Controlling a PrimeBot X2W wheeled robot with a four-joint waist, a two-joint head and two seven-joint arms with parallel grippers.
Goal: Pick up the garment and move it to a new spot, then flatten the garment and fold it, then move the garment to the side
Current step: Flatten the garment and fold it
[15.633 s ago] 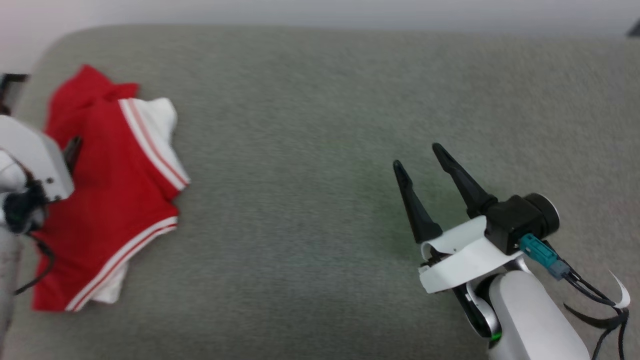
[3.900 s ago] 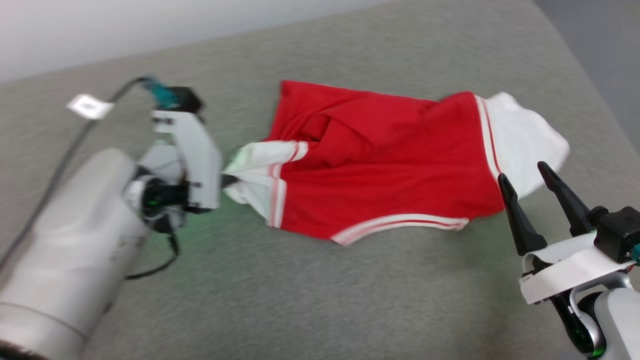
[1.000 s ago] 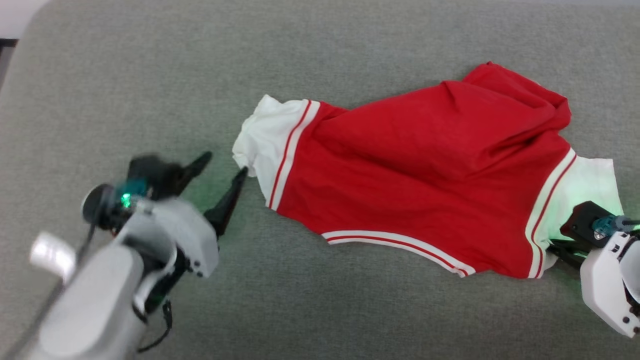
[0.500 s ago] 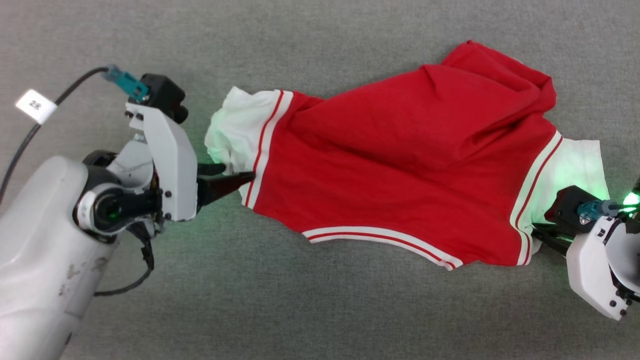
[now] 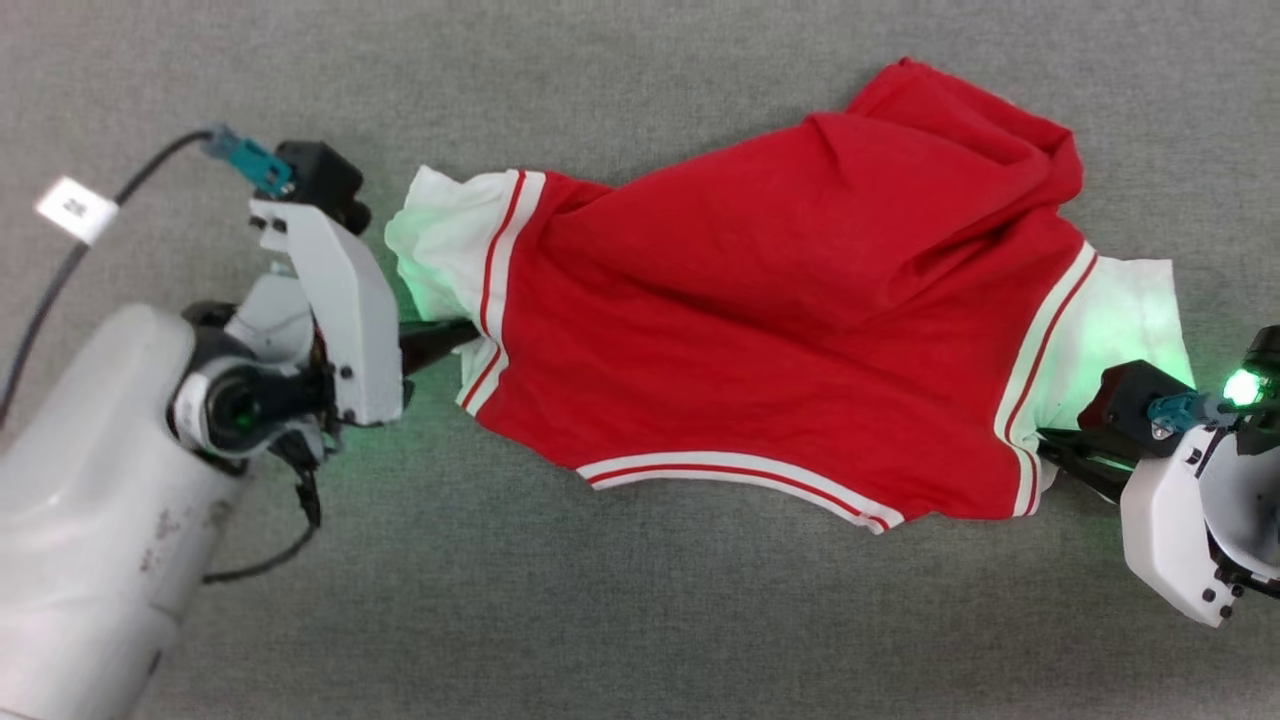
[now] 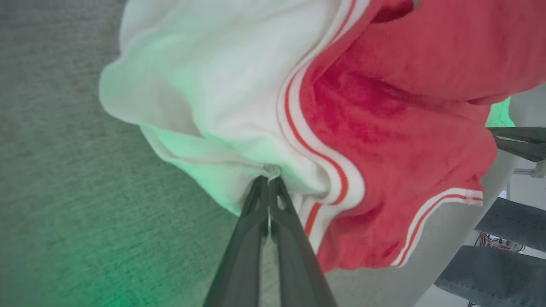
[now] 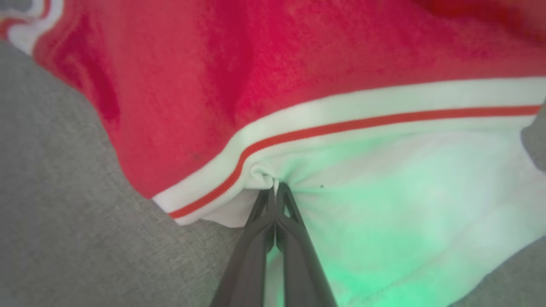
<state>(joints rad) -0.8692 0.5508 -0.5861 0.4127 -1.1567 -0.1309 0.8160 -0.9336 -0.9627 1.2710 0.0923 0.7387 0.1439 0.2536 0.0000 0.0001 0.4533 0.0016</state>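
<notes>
From my head, the garment (image 5: pixel 760 320) lies spread across the grey surface (image 5: pixel 640 620), red in the middle with a white panel at each end. My left claw (image 5: pixel 462 333) reaches in from the left and meets the white end just beside the striped trim (image 5: pixel 497 260). My right claw (image 5: pixel 1050 445) comes in from the lower right to the other white end, its fingers partly hidden by cloth.

At my left wrist, the left claw (image 6: pixel 268 181) is pinched narrow on a small bunch of the white cloth (image 6: pixel 204 85), which is tinted green. The garment (image 6: pixel 384 128) hangs up and away from the fingertips, red beyond the stripes.

At my right wrist, the right claw (image 7: pixel 275 187) is squeezed together on a pucker of white cloth just under the red-and-white trim (image 7: pixel 384 115). The garment (image 7: pixel 256 55) spreads above, and the grey surface (image 7: pixel 64 213) shows at the left.
</notes>
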